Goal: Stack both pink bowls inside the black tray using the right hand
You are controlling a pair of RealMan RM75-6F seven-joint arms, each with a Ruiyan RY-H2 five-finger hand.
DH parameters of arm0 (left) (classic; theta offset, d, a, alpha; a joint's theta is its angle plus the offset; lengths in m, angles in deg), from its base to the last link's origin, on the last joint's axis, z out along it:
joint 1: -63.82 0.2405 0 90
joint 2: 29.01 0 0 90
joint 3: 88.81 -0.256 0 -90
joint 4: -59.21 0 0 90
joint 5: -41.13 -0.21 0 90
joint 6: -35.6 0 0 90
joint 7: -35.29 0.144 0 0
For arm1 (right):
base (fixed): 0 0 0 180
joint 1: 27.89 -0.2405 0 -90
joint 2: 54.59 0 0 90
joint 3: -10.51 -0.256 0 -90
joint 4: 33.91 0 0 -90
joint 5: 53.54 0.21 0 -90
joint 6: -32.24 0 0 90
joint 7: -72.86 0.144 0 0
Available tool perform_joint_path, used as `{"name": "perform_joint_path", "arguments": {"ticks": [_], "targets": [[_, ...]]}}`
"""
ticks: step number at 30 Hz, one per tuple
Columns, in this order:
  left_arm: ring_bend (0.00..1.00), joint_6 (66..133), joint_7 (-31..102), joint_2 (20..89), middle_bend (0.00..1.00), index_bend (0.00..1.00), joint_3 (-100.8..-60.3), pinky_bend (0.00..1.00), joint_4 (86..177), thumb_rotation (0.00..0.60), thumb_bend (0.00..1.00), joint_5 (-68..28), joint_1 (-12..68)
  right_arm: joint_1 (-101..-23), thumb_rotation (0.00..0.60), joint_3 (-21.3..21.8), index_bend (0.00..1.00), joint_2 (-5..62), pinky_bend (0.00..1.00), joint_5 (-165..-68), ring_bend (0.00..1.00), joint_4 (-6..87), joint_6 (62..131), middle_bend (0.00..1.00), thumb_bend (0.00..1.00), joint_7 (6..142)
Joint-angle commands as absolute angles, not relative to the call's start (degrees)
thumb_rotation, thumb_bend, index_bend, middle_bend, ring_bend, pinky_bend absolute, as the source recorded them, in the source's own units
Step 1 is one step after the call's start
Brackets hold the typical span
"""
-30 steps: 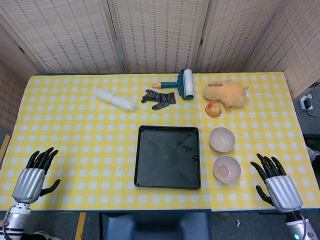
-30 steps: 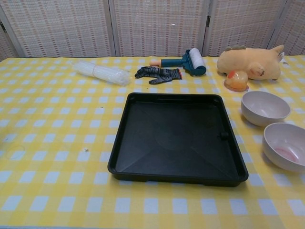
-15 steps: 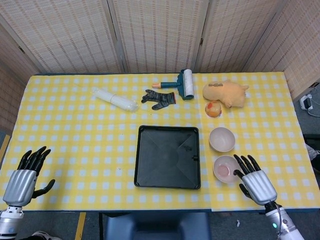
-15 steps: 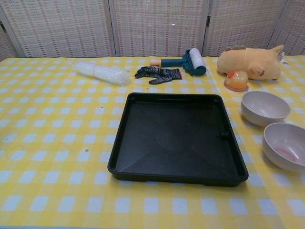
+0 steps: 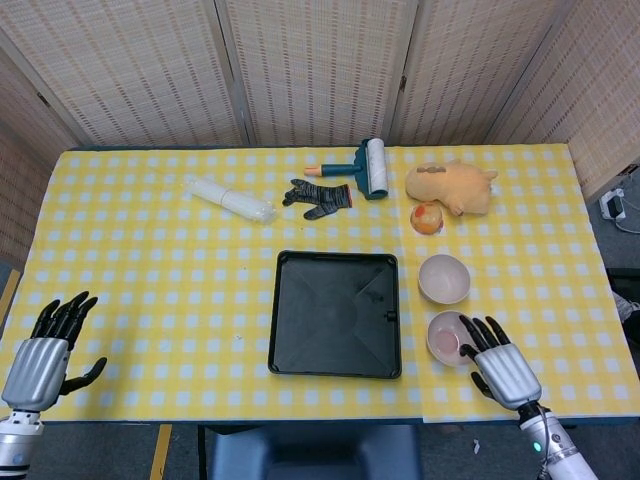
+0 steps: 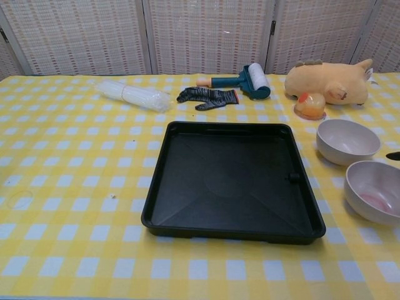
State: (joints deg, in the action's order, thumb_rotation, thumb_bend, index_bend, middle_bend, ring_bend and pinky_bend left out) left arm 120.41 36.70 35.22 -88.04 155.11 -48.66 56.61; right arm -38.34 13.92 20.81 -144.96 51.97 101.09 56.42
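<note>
Yellow checked table (image 5: 150, 260) holds a black tray (image 5: 335, 314) at centre – empty. Two pink bowls (image 5: 444, 278) sit just right of it, light, rigid, probably slick; best pinched at the rim. Right hand (image 5: 498, 366), fingers spread, grasps nothing beside the nearer bowl (image 5: 446, 338).

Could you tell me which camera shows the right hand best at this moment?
The head view: the right hand shows whole, fingers spread over the near bowl's right rim. The chest view catches only a dark fingertip at its right edge.
</note>
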Motion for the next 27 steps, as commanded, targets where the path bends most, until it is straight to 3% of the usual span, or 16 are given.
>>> {"name": "perform_joint_path", "arguments": {"ticks": [1,13,27], "targets": [[0.12,120.49,36.46,35.20,0.07,0.00,-88.10,0.06,155.06,0.600,0.32,-48.87,56.65,-39.22,0.600,13.69,0.42,21.90,0.00,-144.51,0.00,50.77,100.14,0.00,0.43,57.18],[0.12,120.29,35.69,35.10,0.07,0.00,-87.91,0.06,154.67,0.600,0.32,-48.49,56.59,-40.94,0.600,12.12,0.68,26.68,0.00,-144.79,0.00,44.76,101.51,0.02,0.43,59.27],[0.12,120.64,35.29,35.15,0.07,0.00,-87.95,0.05,154.56,0.600,0.32,-49.04,56.63,-43.43,0.600,9.76,0.71,24.65,0.00,-148.22,0.01,49.52,106.07,0.05,0.43,59.37]]}}
